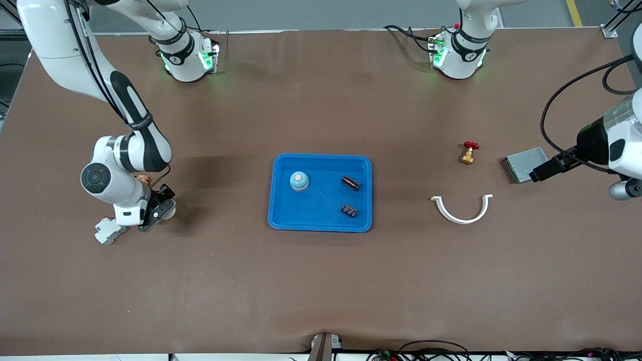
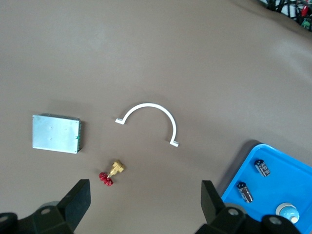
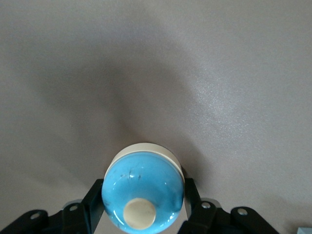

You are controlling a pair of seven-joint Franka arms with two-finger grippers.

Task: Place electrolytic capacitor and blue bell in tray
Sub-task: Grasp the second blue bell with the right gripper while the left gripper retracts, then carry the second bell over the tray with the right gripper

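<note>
My right tool (image 3: 142,197) is down at the right arm's end of the brown matte surface (image 1: 321,291). Its black fingers (image 3: 95,197) are clamped on either side of a bell (image 3: 142,187), a glossy blue dome with a cream button on top and a pale base rim. A small pale grey block (image 1: 108,231) lies just beside that tool.

The tray (image 1: 321,228), smooth bright-blue plastic with rounded corners, sits mid-surface. It holds a second bell (image 1: 299,181) and two dark cylindrical capacitors (image 1: 350,182), one nearer the front camera.

My left tool (image 2: 144,204) is moving, fingers apart, above a flat grey metal box (image 2: 56,133). A brass valve (image 2: 116,168) and a thin white half-ring (image 2: 148,105) lie near it.
</note>
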